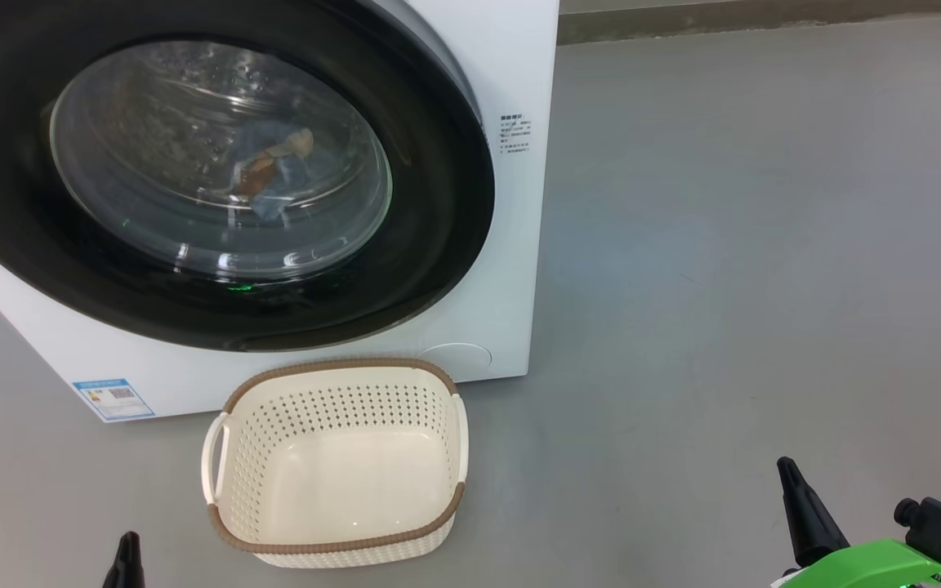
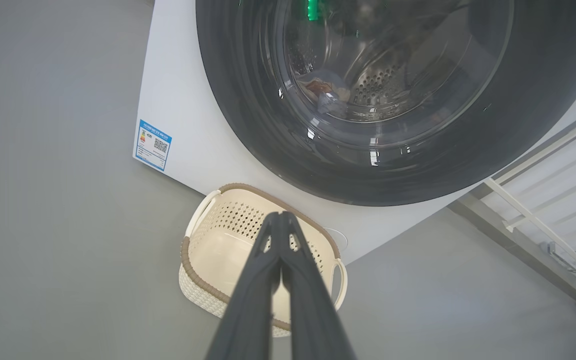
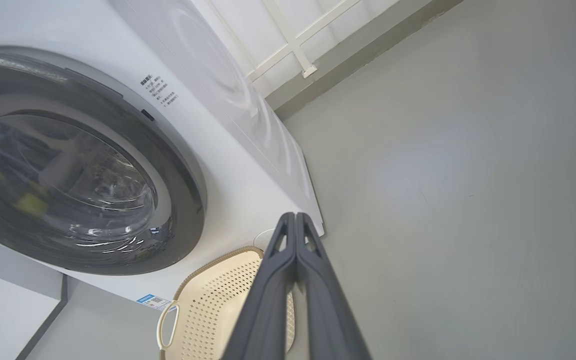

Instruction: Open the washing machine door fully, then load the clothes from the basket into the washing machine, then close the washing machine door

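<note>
Washing machine door (image 1: 446, 212): lies flat against the white front of the washing machine (image 1: 519, 49), far left in the head view. No gap shows along its black rim, so it reads as closed (whether the latch has caught cannot be told).
Clothes (image 1: 270, 167): a blue and orange-brown bundle inside the drum, seen through the glass bowl.
Basket (image 1: 340, 365): on the floor (image 1: 724, 245), just in front of the machine, with nothing in it.
Left gripper (image 2: 280, 216): jaws together, holding nothing; near left, apart from the basket.
Right gripper (image 3: 295, 216): jaws together, holding nothing; near right, well apart from the door.
Step in hand: confirming closure, by judgement the last of the task.
Good practice: should a push be needed, press the closed jaws squarely on the black rim, never on the glass, then draw straight back clear of the basket.
</note>
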You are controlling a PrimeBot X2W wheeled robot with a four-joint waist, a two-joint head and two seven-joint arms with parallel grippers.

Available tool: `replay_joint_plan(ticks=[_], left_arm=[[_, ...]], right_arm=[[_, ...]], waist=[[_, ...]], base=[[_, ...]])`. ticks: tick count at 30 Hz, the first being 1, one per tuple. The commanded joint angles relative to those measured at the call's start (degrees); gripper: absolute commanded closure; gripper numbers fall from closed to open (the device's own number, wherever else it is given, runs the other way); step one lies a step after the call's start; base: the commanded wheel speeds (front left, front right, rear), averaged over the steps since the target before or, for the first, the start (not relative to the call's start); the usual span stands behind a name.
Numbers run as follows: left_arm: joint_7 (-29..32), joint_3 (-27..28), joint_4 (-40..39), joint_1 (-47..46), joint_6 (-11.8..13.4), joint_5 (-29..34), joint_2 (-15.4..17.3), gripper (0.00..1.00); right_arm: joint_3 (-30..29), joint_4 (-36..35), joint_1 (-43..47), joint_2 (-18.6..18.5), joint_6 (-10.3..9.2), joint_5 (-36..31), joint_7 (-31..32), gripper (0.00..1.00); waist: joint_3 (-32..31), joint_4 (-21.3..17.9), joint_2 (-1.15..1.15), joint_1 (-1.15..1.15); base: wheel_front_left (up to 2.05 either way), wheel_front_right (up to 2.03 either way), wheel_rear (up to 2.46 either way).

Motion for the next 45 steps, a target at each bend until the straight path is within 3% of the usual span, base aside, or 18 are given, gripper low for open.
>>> replay_joint_plan(ticks=[1,45], left_arm=[[0.5,0.9,-1.0,-2.7,0.0,-1.6,0.8,1.0],[7.9,1.3,-0.8,-6.8,-0.1,-27.5,-0.7,1.0]], right_arm=[[0.0,-1.7,-2.3,-0.2,0.01,1.7,0.5,1.0],[-2.2,-3.5,-3.7,1.2,0.02,29.1,8.0,1.0]], waist=[[0.0,0.1,0.0,-0.01],[-0.5,1.6,0.0,-0.01]], base=[[0.0,0.0,0.0],[0.0,0.0,0.0]])
